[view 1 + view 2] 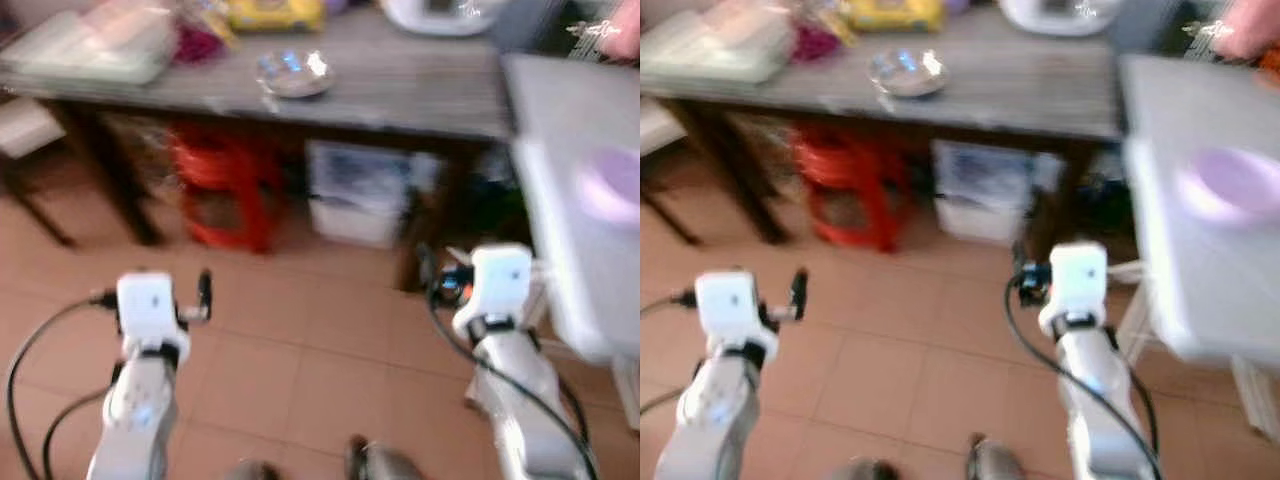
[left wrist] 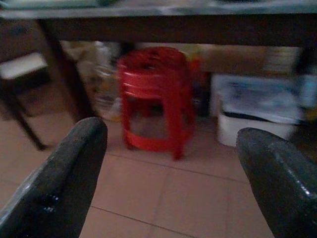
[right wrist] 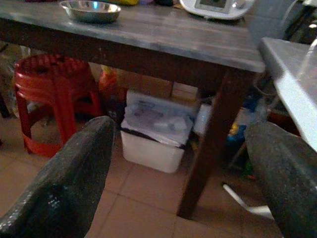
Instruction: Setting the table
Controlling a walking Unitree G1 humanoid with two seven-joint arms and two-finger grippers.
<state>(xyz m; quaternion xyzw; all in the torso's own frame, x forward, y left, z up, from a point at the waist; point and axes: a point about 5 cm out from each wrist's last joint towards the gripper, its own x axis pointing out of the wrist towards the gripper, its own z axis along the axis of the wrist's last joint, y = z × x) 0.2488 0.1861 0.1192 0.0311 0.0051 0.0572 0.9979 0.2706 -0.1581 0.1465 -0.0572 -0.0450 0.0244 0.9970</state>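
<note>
Grey-topped and dark-legged, the long wooden table [image 1: 400, 85] stretches across the scene ahead of and above both grippers, well apart from them. A white table [image 1: 1200, 250] stands just beside the right arm, on its outer side, with a pale purple bowl [image 1: 1230, 185] on it, blurred to a soft patch. Under the wooden table, straight ahead of the left gripper [image 2: 168, 173], stands a red plastic stool [image 2: 156, 99]; ahead of the right gripper [image 3: 183, 168] sits a white bin [image 3: 153, 131] with a crumpled liner, next to the table leg.

The metal dish [image 3: 90, 10], the one clear piece of tableware, lies on the wooden table top, ahead of the left gripper and above it, and off to the left of the right gripper's line; neither gripper is near it. Beyond the dish lie a yellow packet [image 1: 275, 12] and a white appliance [image 3: 215, 6], both cut off by the frame edge.

Both grippers hang low over the tiled floor [image 1: 300, 340], each with its two black fingers spread wide and nothing between them. The head views are smeared by motion, so the items at the wooden table's left end cannot be made out. At the top right corner a pink object [image 1: 620, 35] shows, blurred and cut off.
</note>
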